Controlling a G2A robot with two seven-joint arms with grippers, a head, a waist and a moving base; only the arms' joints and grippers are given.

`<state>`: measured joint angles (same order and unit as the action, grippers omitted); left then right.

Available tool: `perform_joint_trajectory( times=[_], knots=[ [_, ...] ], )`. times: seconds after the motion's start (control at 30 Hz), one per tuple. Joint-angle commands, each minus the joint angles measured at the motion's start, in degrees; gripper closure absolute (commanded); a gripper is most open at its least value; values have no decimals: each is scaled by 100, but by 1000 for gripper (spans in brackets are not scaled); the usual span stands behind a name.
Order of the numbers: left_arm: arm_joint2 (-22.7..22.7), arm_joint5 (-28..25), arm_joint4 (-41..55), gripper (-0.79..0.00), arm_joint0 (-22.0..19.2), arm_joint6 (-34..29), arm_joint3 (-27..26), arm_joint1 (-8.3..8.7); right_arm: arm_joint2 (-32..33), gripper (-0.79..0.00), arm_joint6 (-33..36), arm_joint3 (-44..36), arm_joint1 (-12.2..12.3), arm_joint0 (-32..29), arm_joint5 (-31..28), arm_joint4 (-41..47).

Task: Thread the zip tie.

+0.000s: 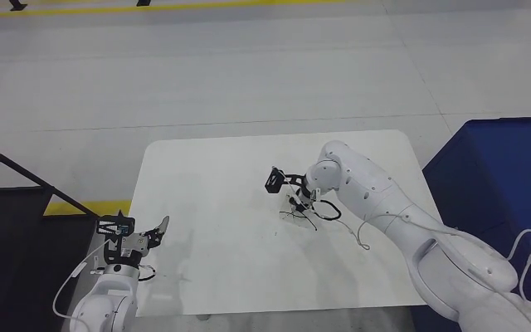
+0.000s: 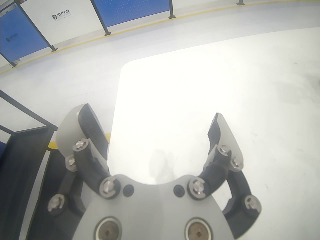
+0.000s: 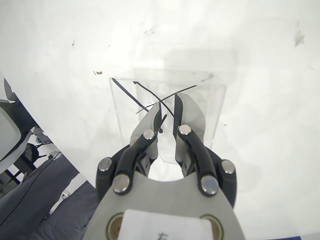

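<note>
White worktop [image 1: 207, 216]: right jaws, slightly apart, straddle crossed zip ties [image 3: 123, 89] inside a clear box [image 3: 217, 111] mid-surface; left jaws, spread wide, over the near-left edge.

White table [image 1: 232, 249] here, plain, and we've got a deep blue panel [image 1: 489, 166] at its three o'clock and a yellow floor stripe [image 1: 91, 207] at nine. Black zip ties [image 3: 130, 94] in a clear box [image 3: 115, 101]. We see both the right gripper [image 3: 167, 108] and the left gripper [image 2: 152, 116] silver-grey, with pads [image 2: 93, 131] black and finely ribbed.
</note>
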<state>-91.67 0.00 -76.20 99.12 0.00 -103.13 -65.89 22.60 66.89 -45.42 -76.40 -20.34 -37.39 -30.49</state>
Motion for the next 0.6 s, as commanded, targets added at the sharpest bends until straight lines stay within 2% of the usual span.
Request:
perform_joint_trajectory(
  times=[0.0,0.2,0.27,0.3,0.57],
  knots=[
    [0,0,0,-785,0,0,0,0,17,-89,-12,-42,29,-19,-12,26],
    [0,0,0,-785,0,0,0,0,-9,-83,-27,-143,92,-73,-27,75],
    [0,0,0,-785,0,0,0,0,-35,-49,-38,-167,106,-75,-38,94],
    [0,0,0,-785,0,0,0,0,-47,0,-37,-166,114,-71,-37,100],
    [0,0,0,-785,0,0,0,0,-32,0,-147,-227,225,5,-148,267]
  ],
)
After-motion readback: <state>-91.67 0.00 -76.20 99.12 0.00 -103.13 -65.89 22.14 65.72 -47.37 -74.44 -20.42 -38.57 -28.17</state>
